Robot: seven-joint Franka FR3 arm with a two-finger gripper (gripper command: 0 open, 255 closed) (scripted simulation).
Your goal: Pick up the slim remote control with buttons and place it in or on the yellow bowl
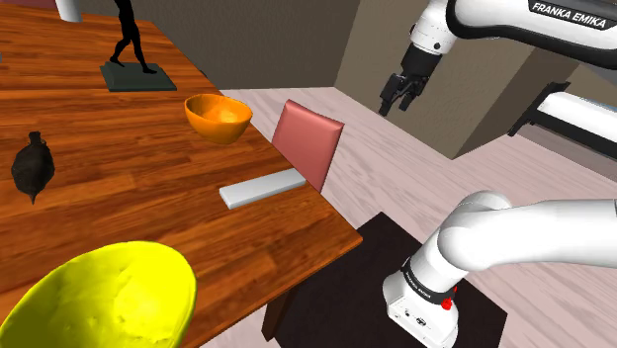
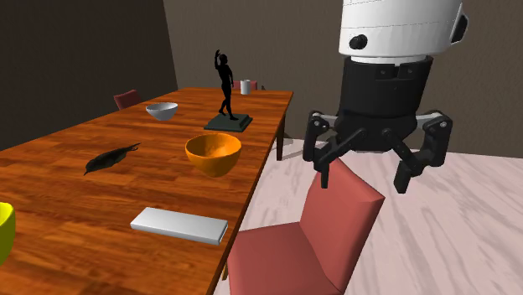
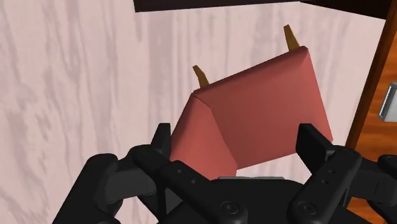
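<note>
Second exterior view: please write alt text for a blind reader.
The open black pincer hangs above a red chair, beside a wooden table. On the table lie a flat grey remote near the edge and an orange bowl behind it.

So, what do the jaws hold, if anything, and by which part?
Nothing: the jaws stand open above the red chair; the flat grey remote control lies on the brown wooden table.

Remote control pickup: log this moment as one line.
gripper open, over red chair | remote flat on table, untouched | yellow bowl without remote

a red chair (image 1: 308,138) stands between gripper (image 1: 396,103) and remote (image 1: 263,187).
</note>
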